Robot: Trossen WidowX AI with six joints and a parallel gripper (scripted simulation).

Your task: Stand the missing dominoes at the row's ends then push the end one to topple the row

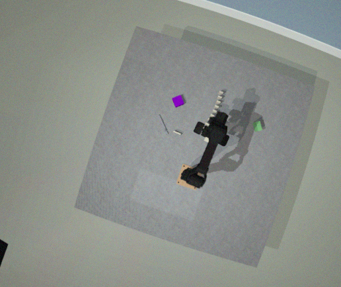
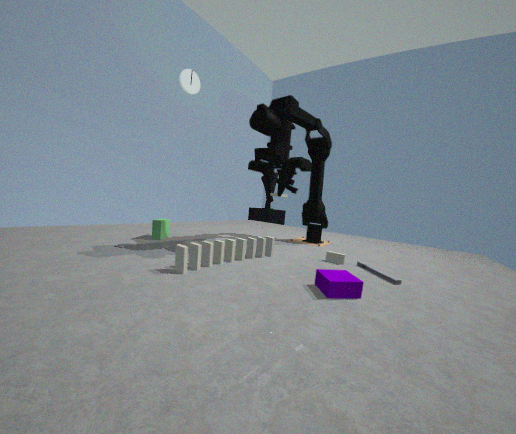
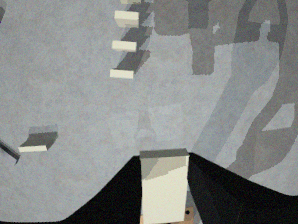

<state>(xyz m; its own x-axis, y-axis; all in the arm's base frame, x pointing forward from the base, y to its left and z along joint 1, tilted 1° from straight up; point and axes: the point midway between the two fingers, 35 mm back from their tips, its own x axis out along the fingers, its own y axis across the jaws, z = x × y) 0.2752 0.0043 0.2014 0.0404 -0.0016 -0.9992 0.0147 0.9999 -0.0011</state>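
My gripper (image 2: 275, 195) (image 3: 163, 161) is shut on a cream domino (image 1: 206, 139) (image 2: 281, 195) (image 3: 163, 192). It holds the domino high above the table, beyond the row's end nearest the arm base; its broad face shows in the wrist view and it looks roughly level in the exterior view. A row of several cream dominoes stands upright, from the far end domino (image 1: 221, 92) (image 2: 181, 258) to the near end domino (image 2: 269, 246) (image 3: 121, 74). Another domino (image 1: 178, 132) (image 2: 335, 257) (image 3: 33, 148) rests on its long edge, off to the side. The arm hides part of the row in the top view.
A purple block (image 1: 178, 100) (image 2: 338, 284) sits to the side of the row. A thin dark bar (image 1: 164, 123) (image 2: 379, 273) (image 3: 9, 151) lies near the loose domino. A green block (image 1: 258, 125) (image 2: 160, 229) stands on the row's other side.
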